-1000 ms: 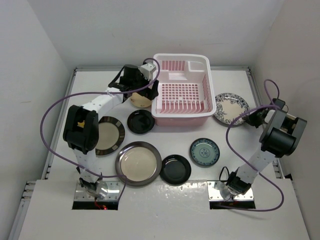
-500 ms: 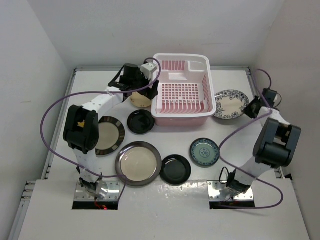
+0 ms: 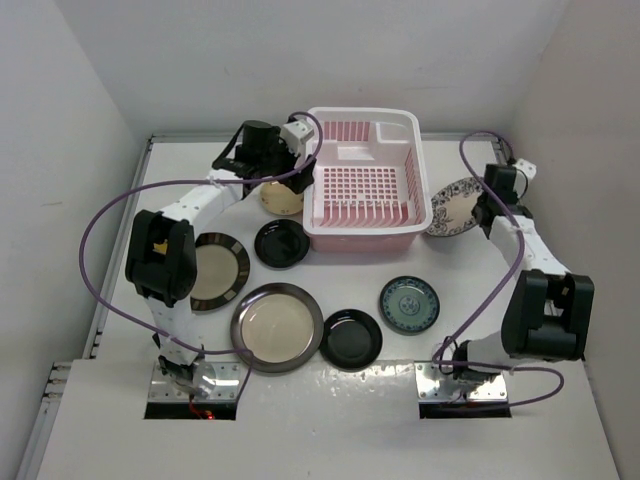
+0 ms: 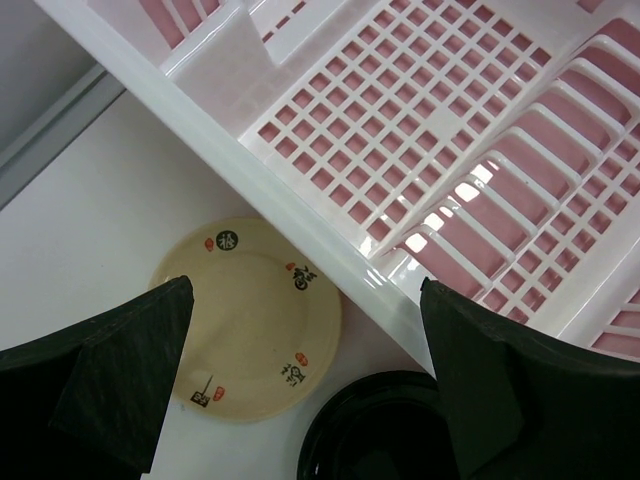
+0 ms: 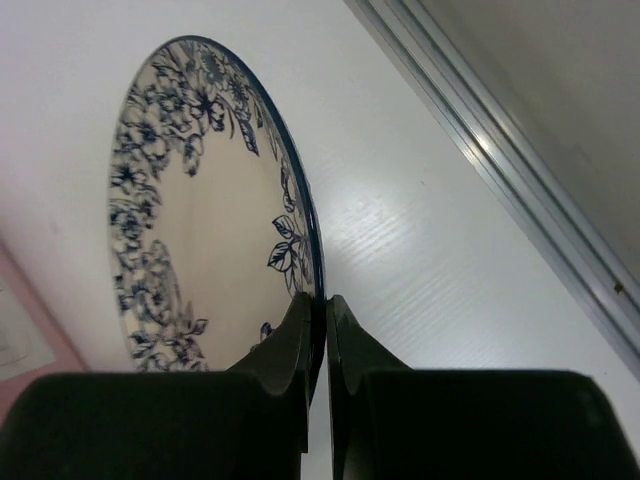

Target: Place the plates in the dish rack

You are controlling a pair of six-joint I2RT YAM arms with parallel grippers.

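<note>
white table [image 3: 175,185] boxed in by plain pale walls [image 3: 300,50] carries everything. at its far middle sits the pink dish rack [image 3: 365,185], its slotted floor and divider ribs showing, and every plate in view lies outside it. closest on the right, the blue floral plate [image 3: 455,208] is tipped up on edge just beside the rack's right wall, its patterned face turned toward the rack. the right gripper [image 5: 320,305] is clamped on its rim, both fingers pressed against the thin edge; whether the plate's lower edge touches the table cannot be told. on the rack's left, the tan plate [image 4: 250,320] with small printed marks lies flat, tucked against the rack's left wall. the left gripper [image 4: 305,290] hangs above it with fingers spread wide and nothing between them, one finger over the plate's outer side, the other over the rack. just in front of the tan plate sits a small black plate [image 3: 281,243], near the rack's front left corner. farther toward the near edge lie a dark-rimmed plate [image 3: 215,270] at the left, a large steel-rimmed cream plate [image 3: 277,326], a glossy black plate [image 3: 351,338] just beside it, and a teal patterned plate [image 3: 409,304] in front of the rack's right half. purple cables [image 3: 100,250] loop from both arms.
</note>
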